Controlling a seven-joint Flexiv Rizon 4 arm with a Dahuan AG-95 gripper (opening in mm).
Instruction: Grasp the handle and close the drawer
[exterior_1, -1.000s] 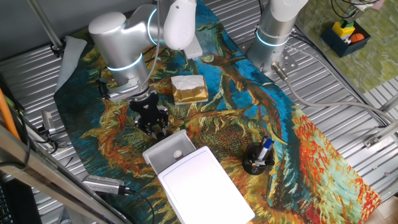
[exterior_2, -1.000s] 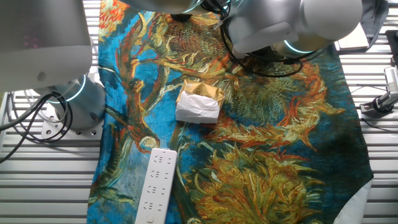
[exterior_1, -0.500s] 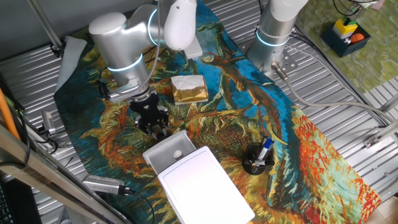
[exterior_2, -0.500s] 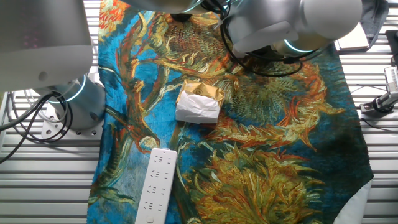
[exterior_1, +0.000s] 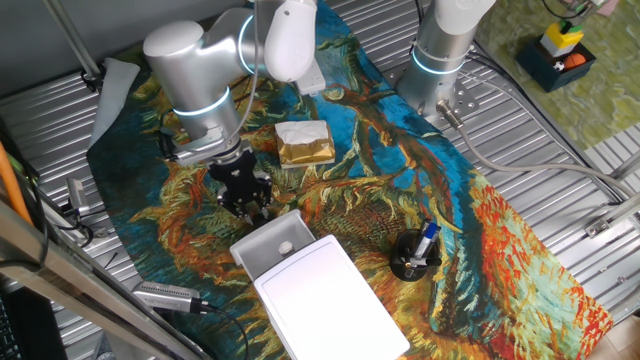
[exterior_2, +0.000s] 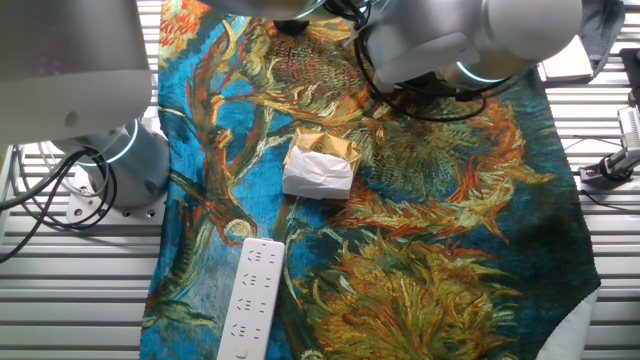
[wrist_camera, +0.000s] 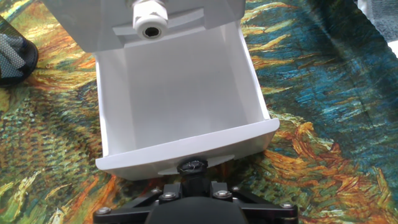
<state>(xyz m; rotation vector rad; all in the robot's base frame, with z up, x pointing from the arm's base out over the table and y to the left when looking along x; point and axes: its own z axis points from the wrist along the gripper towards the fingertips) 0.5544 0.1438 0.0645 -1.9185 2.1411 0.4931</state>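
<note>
The drawer (exterior_1: 275, 243) is a shallow white tray standing pulled out of its white flat-topped box (exterior_1: 330, 300). Seen from the hand view, the drawer (wrist_camera: 180, 93) is empty, and its small dark handle (wrist_camera: 192, 165) sits at the middle of the front lip. My gripper (exterior_1: 255, 210) hangs at that front edge. In the hand view my gripper (wrist_camera: 194, 177) has its black fingers drawn together round the handle. The other fixed view shows only the arm (exterior_2: 470, 40); drawer and gripper are out of its sight.
A tan-and-white block (exterior_1: 303, 143) lies behind the gripper on the painted cloth. A black mesh pen cup (exterior_1: 414, 257) stands right of the box. A white power strip (exterior_2: 250, 298) and a second arm's base (exterior_1: 440, 60) are at the far side.
</note>
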